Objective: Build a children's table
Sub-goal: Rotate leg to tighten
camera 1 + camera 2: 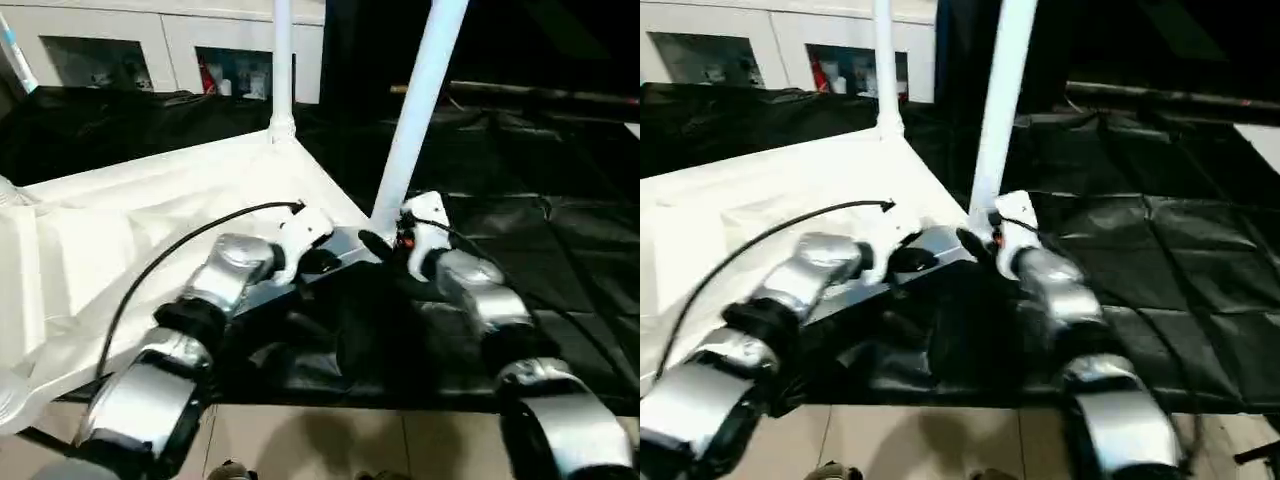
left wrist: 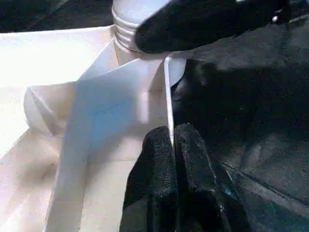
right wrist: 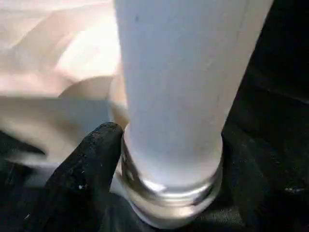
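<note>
Legs (image 1: 415, 115): two standing on tabletop (image 1: 150, 200).

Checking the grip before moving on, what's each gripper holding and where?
Left gripper: tabletop's rim. Right gripper: near leg's threaded base.

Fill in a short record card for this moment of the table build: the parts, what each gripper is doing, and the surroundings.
Table top: white, lying underside up on black sheeting
Far leg: standing upright in its corner socket
Near leg: tilted, its threaded end at the near corner socket
Left gripper: fingers pinched on the top's thin edge wall
Right gripper: at the near leg's base, fingers closed around it
Background: white cabinet
</note>
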### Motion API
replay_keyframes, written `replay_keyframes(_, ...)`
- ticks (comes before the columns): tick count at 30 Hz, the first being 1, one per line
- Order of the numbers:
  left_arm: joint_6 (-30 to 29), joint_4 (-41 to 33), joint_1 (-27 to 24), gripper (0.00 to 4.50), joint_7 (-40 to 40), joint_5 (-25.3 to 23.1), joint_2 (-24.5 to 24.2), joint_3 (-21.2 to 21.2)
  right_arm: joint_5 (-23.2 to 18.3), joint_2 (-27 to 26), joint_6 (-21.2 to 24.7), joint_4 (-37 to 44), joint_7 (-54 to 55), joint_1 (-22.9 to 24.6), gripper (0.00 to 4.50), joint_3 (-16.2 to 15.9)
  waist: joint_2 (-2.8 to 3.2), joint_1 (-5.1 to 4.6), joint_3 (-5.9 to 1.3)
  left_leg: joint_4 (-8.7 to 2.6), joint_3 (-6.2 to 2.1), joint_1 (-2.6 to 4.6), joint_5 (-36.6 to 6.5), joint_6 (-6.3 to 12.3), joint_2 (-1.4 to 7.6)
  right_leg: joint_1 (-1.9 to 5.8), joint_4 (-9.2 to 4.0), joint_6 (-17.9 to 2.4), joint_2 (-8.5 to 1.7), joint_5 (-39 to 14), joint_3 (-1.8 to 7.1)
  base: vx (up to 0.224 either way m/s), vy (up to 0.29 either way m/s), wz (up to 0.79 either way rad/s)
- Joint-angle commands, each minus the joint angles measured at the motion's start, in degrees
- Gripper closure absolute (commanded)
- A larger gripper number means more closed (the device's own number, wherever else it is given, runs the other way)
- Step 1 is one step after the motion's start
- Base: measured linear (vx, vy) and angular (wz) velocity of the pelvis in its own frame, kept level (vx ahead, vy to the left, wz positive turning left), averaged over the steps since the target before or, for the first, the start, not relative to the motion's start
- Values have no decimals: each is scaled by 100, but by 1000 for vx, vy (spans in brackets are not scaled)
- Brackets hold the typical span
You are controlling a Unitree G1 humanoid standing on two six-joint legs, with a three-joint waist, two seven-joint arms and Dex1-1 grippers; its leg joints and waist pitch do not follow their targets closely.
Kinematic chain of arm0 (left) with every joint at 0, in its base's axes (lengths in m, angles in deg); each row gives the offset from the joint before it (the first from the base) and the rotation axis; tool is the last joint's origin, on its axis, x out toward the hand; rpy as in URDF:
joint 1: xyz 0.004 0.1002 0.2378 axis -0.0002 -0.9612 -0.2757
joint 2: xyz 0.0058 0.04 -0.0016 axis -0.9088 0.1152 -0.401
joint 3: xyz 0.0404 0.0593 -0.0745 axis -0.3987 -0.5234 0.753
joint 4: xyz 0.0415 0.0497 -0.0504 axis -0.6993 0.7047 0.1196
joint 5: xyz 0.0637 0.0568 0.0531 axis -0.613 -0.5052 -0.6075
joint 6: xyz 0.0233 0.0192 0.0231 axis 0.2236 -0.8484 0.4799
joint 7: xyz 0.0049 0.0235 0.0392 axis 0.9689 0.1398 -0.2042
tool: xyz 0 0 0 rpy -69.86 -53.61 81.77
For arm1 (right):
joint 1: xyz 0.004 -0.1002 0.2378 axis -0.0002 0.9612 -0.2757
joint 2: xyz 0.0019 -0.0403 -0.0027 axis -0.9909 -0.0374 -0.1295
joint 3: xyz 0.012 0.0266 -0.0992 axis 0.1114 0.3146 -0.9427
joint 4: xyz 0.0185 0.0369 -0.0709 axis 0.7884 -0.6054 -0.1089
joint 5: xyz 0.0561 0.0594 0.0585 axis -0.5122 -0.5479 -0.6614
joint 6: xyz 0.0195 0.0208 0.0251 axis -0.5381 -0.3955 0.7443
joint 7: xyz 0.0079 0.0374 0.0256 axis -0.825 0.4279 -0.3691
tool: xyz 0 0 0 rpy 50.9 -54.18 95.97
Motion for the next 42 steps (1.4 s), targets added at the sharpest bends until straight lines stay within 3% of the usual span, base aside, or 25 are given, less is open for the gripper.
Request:
replay_keyframes(1, 154, -93, -135, 450, 516, 101, -24, -176, 5, 114, -125, 386, -970, 198, 114, -438, 7, 34, -370, -304, -50, 35, -1160, 328, 124, 300, -371, -1448, -244, -187, 186, 0, 0, 0)
replay_keyframes(6, 221, -358, -265, 450, 1325, 201, -300, -321, -116, 721, -171, 837, -2050, 480, 114, -578, 40, 102, -371, -287, -33, 44, -1030, 477, 148, 314, -336, -1621, -237, -38, 168, 0, 0, 0)
replay_keyframes(7, 234, -440, -325, 450, 1531, 211, -378, -354, -109, 815, -152, 915, -2191, 515, 114, -582, 74, 105, -368, -291, -30, 63, -1110, 468, 160, 290, -336, -1664, -237, -94, 169, 0, 0, 0)
replay_keyframes(13, 203, -577, -445, 450, 1778, 275, -493, -355, -300, 914, 94, 1115, -2349, 481, 114, -472, 76, 110, -350, -325, -22, 105, -1483, 266, 174, 254, -393, -1603, -245, -669, 184, 0, 0, 0)
replay_keyframes(15, 254, -559, -484, 450, 1807, 251, -542, -352, -347, 910, 118, 1180, -2442, 481, 114, -459, 34, 121, -350, -326, -28, 86, -1432, 249, 170, 264, -384, -1567, -253, -703, 182, 0, 0, 0)
replay_keyframes(16, 255, -558, -486, 450, 1804, 249, -546, -353, -346, 908, 117, 1178, -2447, 482, 131, -462, 42, 116, -350, -326, -29, 77, -1392, 248, 165, 262, -384, -1538, -254, -696, 183, 0, 0, 0)
replay_keyframes(18, 247, -573, -509, 450, 1787, 236, -584, -348, -316, 880, 113, 1142, -2511, 503, 148, -512, -9, 118, -357, -316, -28, 69, -1320, 268, 159, 271, -376, -1516, -258, -677, 180, 0, 0, 0)
replay_keyframes(22, 224, -616, -537, 450, 1763, 234, -628, -310, -299, 828, 157, 1157, -2520, 523, 180, -556, -6, 125, -350, -312, -27, 62, -1195, 319, 157, 263, -379, -1463, -270, -745, 183, 0, 0, 0)
replay_keyframes(26, 206, -640, -554, 450, 1728, 237, -676, -302, -300, 803, 183, 1142, -2492, 523, 186, -603, -12, 120, -351, -310, -27, 60, -1178, 321, 157, 260, -376, -1452, -268, -745, 182, 0, 0, 0)
replay_keyframes(27, 186, -657, -562, 450, 1705, 239, -688, -297, -298, 792, 209, 1139, -2485, 532, 186, -609, -41, 118, -351, -308, -24, 59, -1175, 328, 154, 263, -377, -1444, -265, -758, 180, 0, 0, 0)
replay_keyframes(30, 120, -608, -541, 450, 1465, 199, -653, -256, -295, 719, 293, 1091, -2315, 559, 188, -561, -26, 122, -352, -308, -27, 61, -1150, 329, 156, 258, -369, -1437, -266, -769, 182, 0, 0, 0)
replay_keyframes(32, -40, -374, -407, 450, 635, 73, -469, -118, -157, 391, 495, 744, -1088, 523, 188, -304, -34, 90, -331, -328, -28, 70, -1233, 253, 154, 221, -394, -1386, -271, -974, 195, 0, 0, 0)
replay_keyframes(34, -127, -120, -245, 450, -79, -35, -264, -27, -120, 28, 720, 383, 122, 474, 188, -7, -33, 50, -314, -366, -58, 107, -1585, 0, 124, 192, -473, -1201, -288, -1721, 193, 0, 0, 0)
replay_keyframes(35, -153, -24, -180, 450, -321, -66, -175, -6, -108, -99, 758, 258, 549, 463, 188, 81, -27, 46, -318, -378, -69, 115, -1673, -40, 133, 200, -499, -1132, -300, -1914, 190, 0, 0, 0)
replay_keyframes(36, -180, 70, -113, 450, -567, -89, -72, 18, -79, -237, 806, 122, 1053, 449, 188, 173, -25, 28, -306, -383, -70, 129, -1764, -119, 131, 158, -528, -1023, -292, -2110, 200, 0, 0, 0)
replay_keyframes(37, -272, 166, -28, 450, -826, -98, 77, 43, -89, -399, 855, -17, 1514, 421, 188, 270, 58, 39, -310, -395, -92, 141, -1897, -173, 129, 153, -546, -966, -294, -2194, 199, 0, 0, 0)
replay_keyframes(39, -383, 261, 76, 450, -1134, -109, 293, 57, -106, -644, 883, -146, 2030, 365, 188, 359, 21, 21, -314, -407, -96, 133, -1999, -197, 124, 161, -557, -918, -277, -2140, 191, 0, 0, 0)
replay_keyframes(41, -468, 326, 163, 450, -1336, -118, 475, 51, -138, -850, 890, -240, 2373, 300, 188, 418, 58, -23, -312, -408, -88, 147, -2150, -230, 117, 120, -579, -923, -270, -2149, 213, 0, 0, 0)
replay_keyframes(42, -510, 374, 228, 450, -1462, -139, 595, 27, -157, -993, 903, -297, 2551, 236, 188, 451, 38, 2, -322, -408, -99, 137, -2114, -223, 112, 147, -570, -904, -263, -2070, 199, 0, 0, 0)
